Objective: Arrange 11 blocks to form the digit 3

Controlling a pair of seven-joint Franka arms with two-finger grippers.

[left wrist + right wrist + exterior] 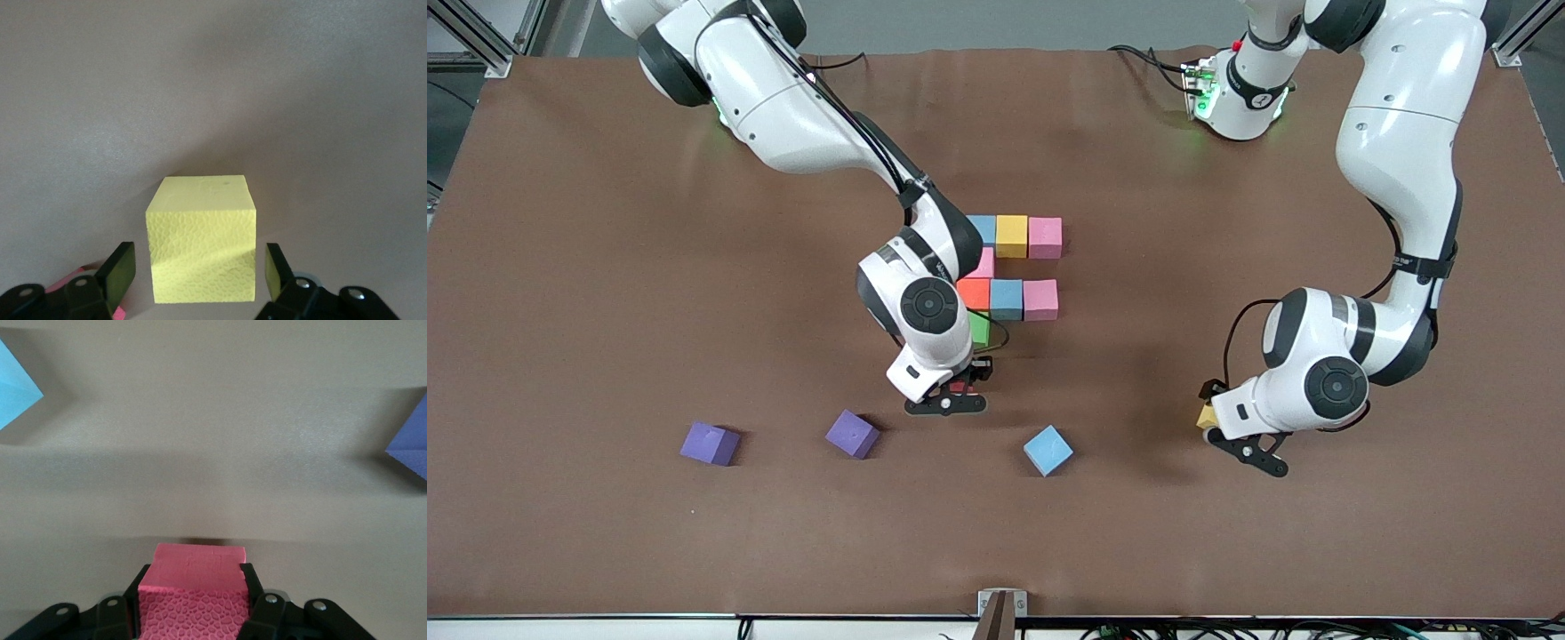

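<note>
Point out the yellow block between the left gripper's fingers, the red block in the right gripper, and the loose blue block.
yellow block (203, 247): left wrist view, its textured side face.
red block (192, 603): right wrist view, the side face between the fingers.
loose blue block (1048, 450): front view, its top face.

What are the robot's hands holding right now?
The right gripper holds a red block, its fingers pressed on two opposite sides. The left gripper holds nothing yet: its fingers stand apart around a yellow block.
</note>
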